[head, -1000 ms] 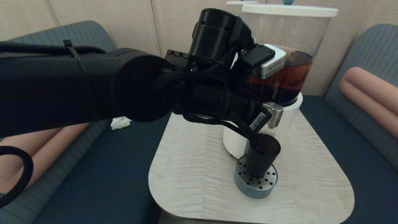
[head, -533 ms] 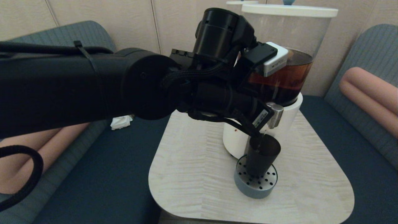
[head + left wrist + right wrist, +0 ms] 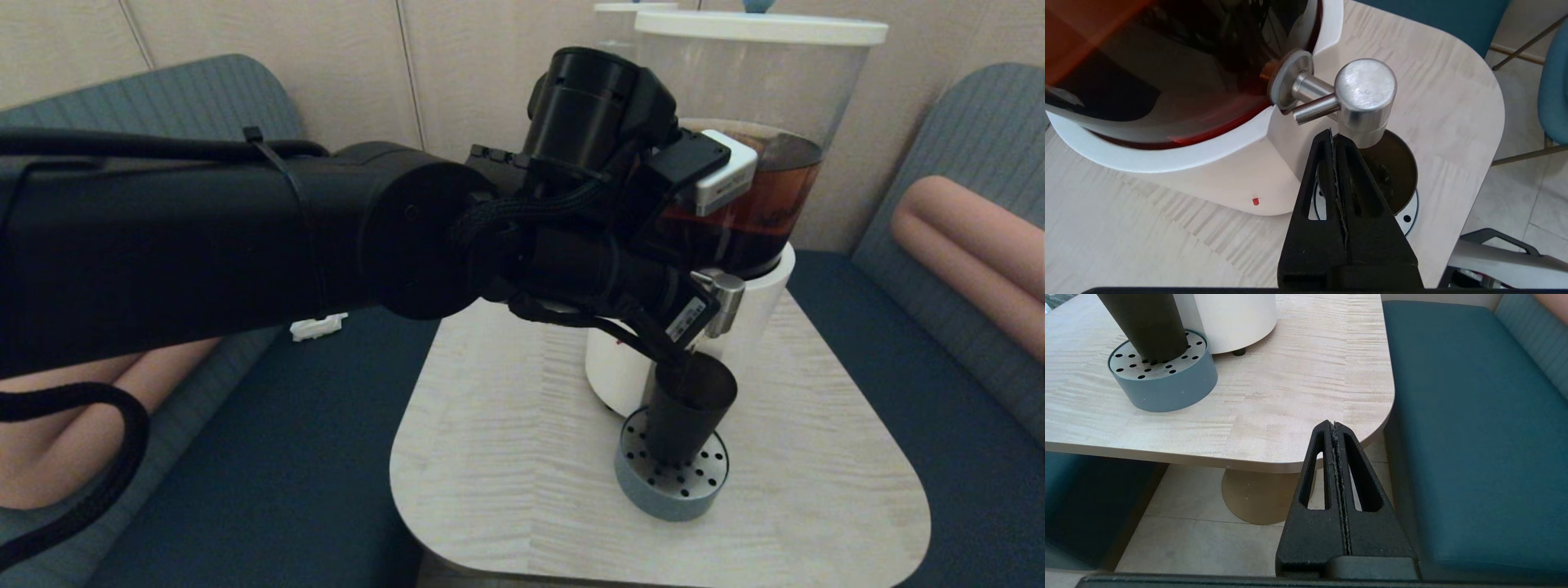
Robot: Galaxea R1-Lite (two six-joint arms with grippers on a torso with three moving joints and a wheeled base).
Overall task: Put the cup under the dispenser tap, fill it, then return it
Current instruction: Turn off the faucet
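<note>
Room: booth seating in blue upholstery around a pale wood-grain table (image 3: 506, 457), beige wall panels behind.
Dispenser (image 3: 759, 163): big clear tank with brown liquid on a white round base, stood toward the table's far edge.
Drip tray (image 3: 645, 490): grey round perforated stand, just in front of the dispenser base, on the right half of the table.
Cup (image 3: 686, 408): dark tumbler stood upright on the drip tray, brown liquid visible inside in the left wrist view.
Tap (image 3: 1359, 98): steel spigot was directly above the cup's mouth.
My left gripper (image 3: 1333, 136): fingers pressed together, nothing between them; tips sat just beside the tap, over the cup's rim.
My right gripper (image 3: 1334, 426): parked off the table's near right corner, fingers closed flat, holding nothing.
</note>
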